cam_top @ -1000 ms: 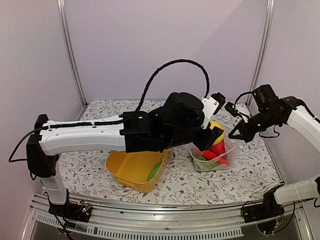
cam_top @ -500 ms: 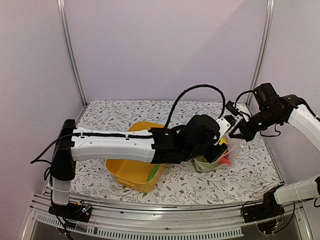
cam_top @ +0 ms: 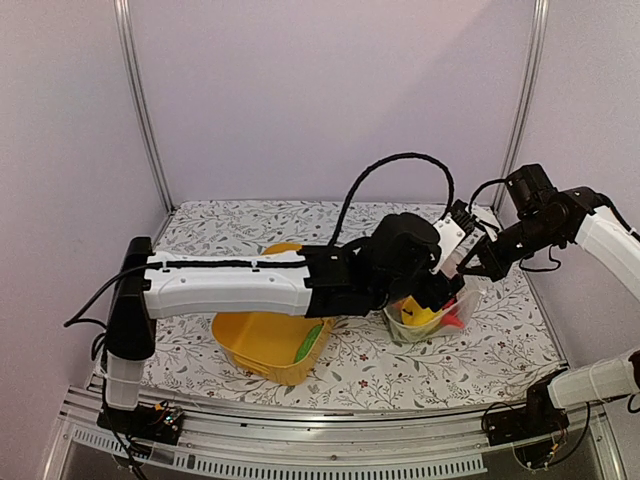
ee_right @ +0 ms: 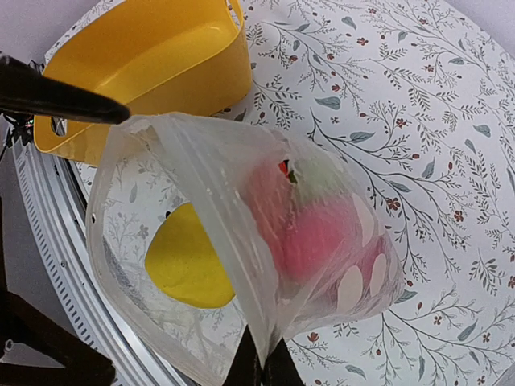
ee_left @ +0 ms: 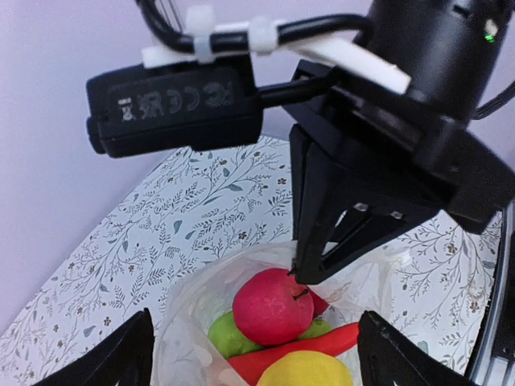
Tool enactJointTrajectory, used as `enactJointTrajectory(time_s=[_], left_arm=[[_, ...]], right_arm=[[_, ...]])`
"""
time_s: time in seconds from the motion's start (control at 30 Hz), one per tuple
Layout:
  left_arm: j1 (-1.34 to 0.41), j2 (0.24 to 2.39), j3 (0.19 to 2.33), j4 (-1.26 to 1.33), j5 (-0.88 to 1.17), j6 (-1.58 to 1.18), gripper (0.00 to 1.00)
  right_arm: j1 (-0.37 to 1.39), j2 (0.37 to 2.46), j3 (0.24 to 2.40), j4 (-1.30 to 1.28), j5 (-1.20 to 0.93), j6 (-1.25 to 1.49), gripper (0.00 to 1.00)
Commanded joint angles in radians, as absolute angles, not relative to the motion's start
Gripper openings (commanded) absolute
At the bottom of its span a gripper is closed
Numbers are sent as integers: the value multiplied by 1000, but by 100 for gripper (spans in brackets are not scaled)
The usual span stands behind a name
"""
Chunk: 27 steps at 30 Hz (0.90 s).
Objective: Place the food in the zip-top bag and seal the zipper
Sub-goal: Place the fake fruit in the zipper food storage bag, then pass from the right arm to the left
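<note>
The zip-top bag (cam_top: 472,305) stands on the table with its mouth held open. My right gripper (ee_right: 261,366) is shut on the bag's (ee_right: 217,169) upper edge and holds it up. My left gripper (cam_top: 432,290) hangs open just over the mouth, nothing between its fingers (ee_left: 121,354). Below it in the bag lies food: a red apple (ee_left: 272,305), a green fruit (ee_left: 225,338), a red chili (ee_left: 278,359) and a yellow fruit (ee_left: 310,371). The yellow fruit (ee_right: 189,257) shows through the plastic. I cannot pick out the zipper strip.
The yellow basket (cam_top: 250,345) stands to the left of the bag, under my left forearm, with a green piece (cam_top: 308,342) still inside. Its wall (ee_right: 161,72) is close to the bag. The metal rail of the table's near edge (cam_top: 330,440) runs in front.
My left gripper came down from above the bag with the yellow fruit, went into the mouth and opened. The yellow fruit now lies in the bag. The right gripper kept its hold.
</note>
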<state>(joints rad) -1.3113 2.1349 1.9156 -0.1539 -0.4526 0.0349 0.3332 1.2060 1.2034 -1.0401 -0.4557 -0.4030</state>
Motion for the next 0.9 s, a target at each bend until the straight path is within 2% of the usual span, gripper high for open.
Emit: enactJointTrajectory(time_s=[0.0,0.1,0.2,0.33,0.43,0.57,0.67,0.8,0.87], left_arm=[[-1374,1981,1822,-134,-392,130,86],[-1403,1907,1752,-200,-262,174,79],[-1408,1893,1741,-351,-202,161,66],[-1407,1921,1728,-499,-177,168,61],[-1408,1948,1715,-529,-217,175,61],[-1404,2002,1711,-500,-343,194,75],[-1396,2039,1707,-473,-375,224,76],[-1385,2081,1723,-472,-403,266,63],[-1380,2087,1721,-459,-407,275,53]], right_arm=[[330,1206,1227,-1051,-474,-395,0],[330,1197,1226,-1052,-475,-399,0],[330,1185,1223,-1053,-474,-405,0],[330,1170,1209,-1050,-482,-410,0],[330,1164,1190,-1046,-486,-411,0],[330,1169,1183,-1044,-486,-410,0],[331,1169,1183,-1045,-488,-410,0],[330,1169,1175,-1044,-486,-410,0],[330,1169,1167,-1040,-487,-411,0]])
